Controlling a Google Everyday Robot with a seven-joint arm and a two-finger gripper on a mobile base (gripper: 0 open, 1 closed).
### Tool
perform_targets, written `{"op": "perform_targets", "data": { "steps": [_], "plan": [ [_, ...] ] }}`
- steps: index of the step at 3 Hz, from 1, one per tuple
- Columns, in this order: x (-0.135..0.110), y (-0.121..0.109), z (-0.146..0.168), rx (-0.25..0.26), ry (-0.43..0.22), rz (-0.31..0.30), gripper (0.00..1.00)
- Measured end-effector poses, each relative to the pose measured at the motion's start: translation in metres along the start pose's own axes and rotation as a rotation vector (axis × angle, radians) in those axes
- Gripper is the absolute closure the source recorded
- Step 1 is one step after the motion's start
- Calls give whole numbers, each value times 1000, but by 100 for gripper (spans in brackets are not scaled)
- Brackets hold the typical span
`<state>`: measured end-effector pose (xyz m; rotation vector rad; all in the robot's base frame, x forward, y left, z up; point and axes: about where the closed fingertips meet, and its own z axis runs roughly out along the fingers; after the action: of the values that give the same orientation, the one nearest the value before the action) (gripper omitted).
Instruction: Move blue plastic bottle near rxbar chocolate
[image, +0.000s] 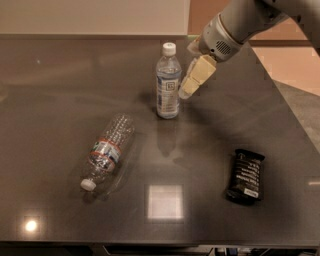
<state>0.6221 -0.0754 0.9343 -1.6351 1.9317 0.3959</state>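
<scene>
The blue plastic bottle (167, 81) stands upright on the dark table (60, 100), white cap on top and a pale label with a small dark square logo. My gripper (186, 92) hangs just to the right of the bottle at label height, close to it, coming down from the upper right. The rxbar chocolate (245, 175), a flat black wrapped bar with white lettering, lies at the lower right of the table, well away from the bottle.
A ribbed clear bottle (107, 149) with a red-and-blue label lies on its side at the lower left, cap toward the front. The table's right edge slants off toward a lighter floor (295, 60).
</scene>
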Motion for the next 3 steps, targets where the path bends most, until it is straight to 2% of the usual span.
{"op": "perform_targets", "data": {
  "steps": [1, 2, 3],
  "plan": [
    [-15, 0, 12, -25, -38, -5, 0],
    [-25, 4, 18, -40, -52, -1, 18],
    [-30, 9, 20, -59, -66, 0, 41]
  ]
}}
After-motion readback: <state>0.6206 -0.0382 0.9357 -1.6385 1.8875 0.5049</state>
